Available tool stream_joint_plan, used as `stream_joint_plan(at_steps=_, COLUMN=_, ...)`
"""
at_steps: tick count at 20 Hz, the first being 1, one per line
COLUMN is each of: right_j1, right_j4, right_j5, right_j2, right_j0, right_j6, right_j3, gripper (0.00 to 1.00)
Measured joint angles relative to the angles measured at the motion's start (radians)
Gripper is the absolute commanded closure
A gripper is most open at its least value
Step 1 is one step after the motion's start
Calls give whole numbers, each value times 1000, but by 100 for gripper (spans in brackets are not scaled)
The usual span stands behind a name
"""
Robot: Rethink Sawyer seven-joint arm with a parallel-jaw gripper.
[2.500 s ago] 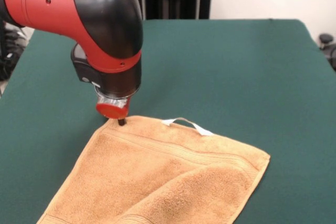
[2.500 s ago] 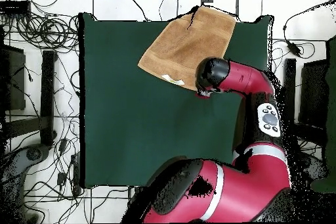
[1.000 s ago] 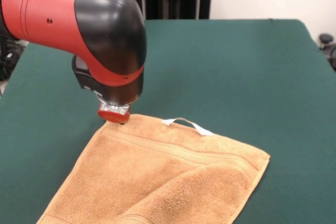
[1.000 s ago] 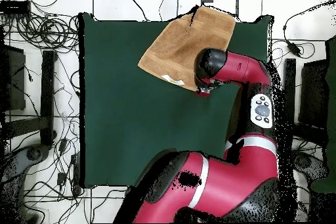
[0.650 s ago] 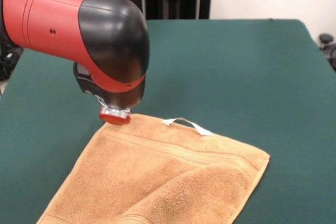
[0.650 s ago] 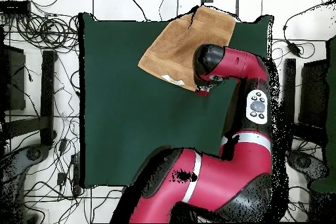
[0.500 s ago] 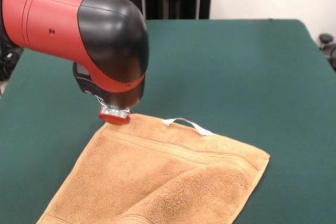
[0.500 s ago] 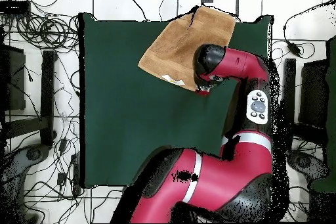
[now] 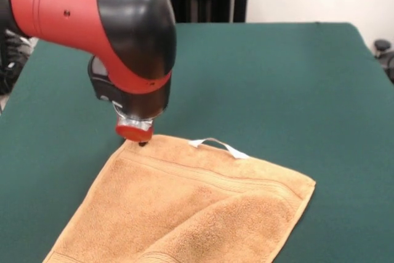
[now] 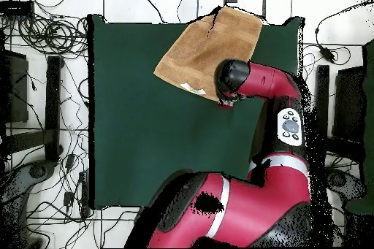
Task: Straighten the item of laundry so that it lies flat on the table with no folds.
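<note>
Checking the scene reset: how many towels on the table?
1. A tan towel lies at the camera-side edge of the table in the front view, beneath the gripper; none other visible.

One of each on view

One towel (image 9: 184,207) with one white loop tag (image 9: 218,146), on one green table (image 9: 277,78). One red and black arm (image 9: 92,23) carrying one gripper (image 9: 140,140). The overhead view shows the same single towel (image 10: 201,52), table (image 10: 146,129) and arm (image 10: 263,85); floor cables are too tangled to count.
</note>
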Motion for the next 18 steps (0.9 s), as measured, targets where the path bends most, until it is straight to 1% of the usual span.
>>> stream_joint_plan(at_steps=1, right_j1=-22, right_j4=-11, right_j5=-66, right_j2=-2, right_j0=5, right_j6=0, right_j3=46, gripper=100)
stream_joint_plan(at_steps=3, right_j1=-32, right_j4=-20, right_j5=-100, right_j2=-4, right_j0=9, right_j6=0, right_j3=67, gripper=100)
stream_joint_plan(at_steps=4, right_j1=-44, right_j4=-34, right_j5=-145, right_j2=-9, right_j0=16, right_j6=1, right_j3=94, gripper=100)
stream_joint_plan(at_steps=7, right_j1=-62, right_j4=-56, right_j5=-223, right_j2=-25, right_j0=34, right_j6=9, right_j3=135, gripper=100)
stream_joint_plan(at_steps=8, right_j1=-71, right_j4=-71, right_j5=-279, right_j2=-40, right_j0=50, right_j6=19, right_j3=163, gripper=100)
stream_joint_plan(at_steps=12, right_j1=-81, right_j4=-87, right_j5=-375, right_j2=-71, right_j0=79, right_j6=61, right_j3=205, gripper=100)
stream_joint_plan(at_steps=18, right_j1=-89, right_j4=-94, right_j5=-452, right_j2=-89, right_j0=92, right_j6=112, right_j3=238, gripper=100)
